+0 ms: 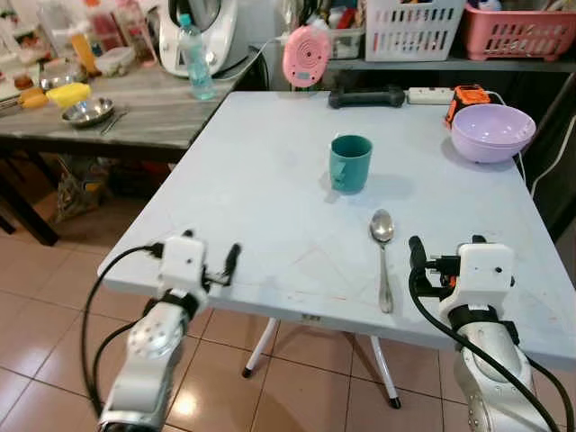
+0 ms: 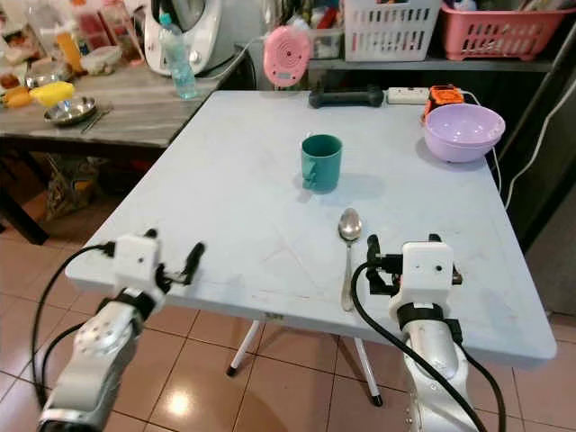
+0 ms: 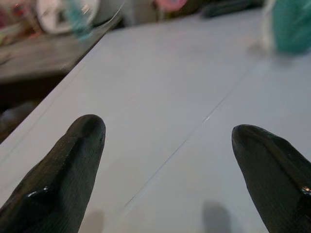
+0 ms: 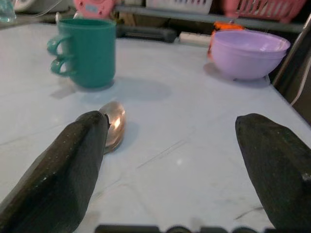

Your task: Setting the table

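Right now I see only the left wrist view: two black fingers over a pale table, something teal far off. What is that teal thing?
Observer: A teal mug, upright at the table's middle.
Operator: Is any cutlery near?
Observer: A metal spoon lies in front of the mug, just left of the right claw.
Operator: Is that claw open?
Observer: Yes, its fingers stand wide apart and hold nothing.
Operator: Any bowl?
Observer: A lilac bowl at the far right corner.
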{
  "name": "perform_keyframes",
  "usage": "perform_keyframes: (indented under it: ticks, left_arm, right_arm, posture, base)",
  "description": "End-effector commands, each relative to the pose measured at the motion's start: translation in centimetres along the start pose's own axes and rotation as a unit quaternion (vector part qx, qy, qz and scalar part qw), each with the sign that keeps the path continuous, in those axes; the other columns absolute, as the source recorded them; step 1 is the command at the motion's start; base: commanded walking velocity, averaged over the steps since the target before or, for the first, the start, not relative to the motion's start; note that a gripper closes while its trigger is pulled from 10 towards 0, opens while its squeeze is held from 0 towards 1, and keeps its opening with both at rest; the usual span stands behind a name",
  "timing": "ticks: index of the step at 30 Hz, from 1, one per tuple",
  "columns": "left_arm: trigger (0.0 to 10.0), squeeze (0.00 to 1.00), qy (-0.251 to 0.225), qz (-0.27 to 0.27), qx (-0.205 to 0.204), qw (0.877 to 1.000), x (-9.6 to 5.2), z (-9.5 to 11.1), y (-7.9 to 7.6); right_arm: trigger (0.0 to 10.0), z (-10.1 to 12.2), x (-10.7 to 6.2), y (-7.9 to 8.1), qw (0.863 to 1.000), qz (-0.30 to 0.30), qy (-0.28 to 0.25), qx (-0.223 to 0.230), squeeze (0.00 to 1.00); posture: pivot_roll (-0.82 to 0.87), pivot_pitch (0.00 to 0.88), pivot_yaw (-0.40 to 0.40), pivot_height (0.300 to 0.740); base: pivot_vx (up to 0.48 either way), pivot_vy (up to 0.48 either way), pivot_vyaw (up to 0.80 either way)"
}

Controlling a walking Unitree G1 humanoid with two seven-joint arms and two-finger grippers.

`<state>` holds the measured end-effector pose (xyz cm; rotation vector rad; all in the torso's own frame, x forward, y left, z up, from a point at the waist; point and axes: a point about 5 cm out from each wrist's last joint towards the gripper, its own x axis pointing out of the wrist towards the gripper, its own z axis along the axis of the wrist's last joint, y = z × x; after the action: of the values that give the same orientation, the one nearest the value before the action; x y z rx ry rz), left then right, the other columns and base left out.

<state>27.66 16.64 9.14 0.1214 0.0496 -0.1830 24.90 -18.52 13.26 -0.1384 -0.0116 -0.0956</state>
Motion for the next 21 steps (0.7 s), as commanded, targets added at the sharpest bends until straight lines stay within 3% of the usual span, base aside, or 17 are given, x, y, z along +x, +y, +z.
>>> perform_keyframes:
  ticks: [1, 5, 12, 17, 21]
  left_arm:
    - [10.0, 0.00, -0.008, 0.010, 0.008, 1.000, -0.4, 0.3, 0.9]
    - [10.0, 0.00, -0.003, -0.002, 0.011, 1.000, -1.4, -0.1, 1.1]
    - [10.0, 0.00, -0.006, -0.038, -0.001, 0.999, -2.0, 0.4, 0.4]
    - [10.0, 0.00, -0.008, -0.062, -0.012, 0.998, -2.0, 0.7, -0.1]
    - [10.0, 0.00, -0.019, -0.117, -0.046, 0.992, -1.9, 1.4, -1.3]
  right_arm:
    - [10.0, 0.2, 0.4, 0.7, 1.000, 0.013, -0.004, 0.012, 0.00]
    - [10.0, -0.3, 0.8, 1.0, 1.000, 0.002, 0.010, 0.026, 0.00]
    - [10.0, -1.5, 2.1, 3.5, 0.996, 0.012, 0.054, 0.073, 0.00]
    - [10.0, -1.9, 3.0, 3.8, 0.993, -0.006, 0.083, 0.088, 0.00]
    - [10.0, -2.4, 3.7, 3.8, 0.989, -0.031, 0.112, 0.092, 0.00]
  posture:
    - [-0.12, 0.047, 0.063, 0.740]
    - [-0.10, 0.063, 0.061, 0.740]
    - [-0.08, 0.086, 0.075, 0.740]
    - [-0.08, 0.087, 0.080, 0.740]
    - [-0.08, 0.083, 0.087, 0.740]
  base:
    - [0.000, 0.000, 0.00]
    - [0.000, 0.000, 0.00]
    - [0.000, 0.000, 0.00]
    - [0.000, 0.000, 0.00]
    - [0.000, 0.000, 0.00]
